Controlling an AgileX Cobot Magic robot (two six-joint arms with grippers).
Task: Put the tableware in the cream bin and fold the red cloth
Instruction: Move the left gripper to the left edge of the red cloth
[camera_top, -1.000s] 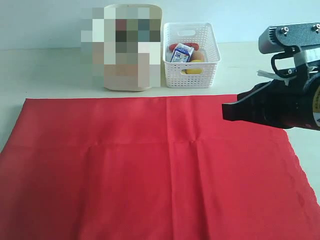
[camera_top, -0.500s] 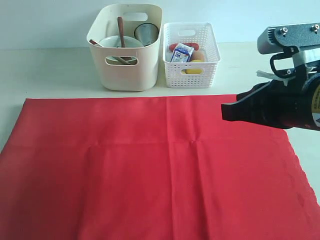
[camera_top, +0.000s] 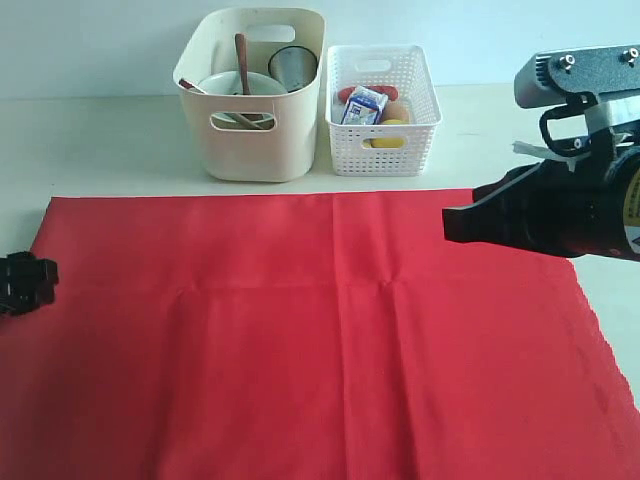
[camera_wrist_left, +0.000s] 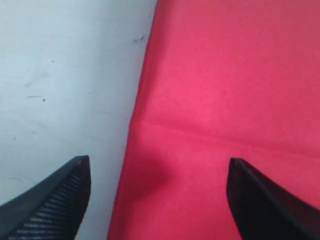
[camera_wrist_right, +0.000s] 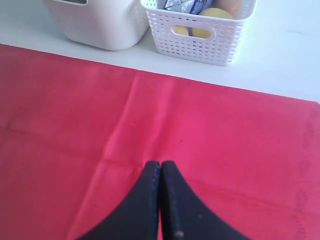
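The red cloth (camera_top: 320, 340) lies spread flat over the table, scalloped edge at the right. Behind it stands the cream bin (camera_top: 252, 130) holding the tableware: a white bowl (camera_top: 235, 88), a dark wooden spoon (camera_top: 242, 60) and a steel cup (camera_top: 293, 66). My left gripper (camera_top: 25, 280) shows at the far left, over the cloth's left edge; in the left wrist view it (camera_wrist_left: 159, 172) is open, straddling that cloth (camera_wrist_left: 230, 90) edge. My right gripper (camera_top: 460, 222) hovers above the cloth's right part, shut and empty, fingertips (camera_wrist_right: 161, 166) pressed together above the cloth (camera_wrist_right: 150, 115).
A white perforated basket (camera_top: 383, 140) beside the bin holds a small milk carton (camera_top: 363, 105), a lemon (camera_top: 390, 128) and other food. In the right wrist view the basket (camera_wrist_right: 200, 37) and the bin (camera_wrist_right: 100, 25) stand just past the cloth's far edge. Bare table (camera_wrist_left: 65, 75) lies left of the cloth.
My left gripper has come into the exterior view at the far left, over the cloth's edge. The right arm has not moved.
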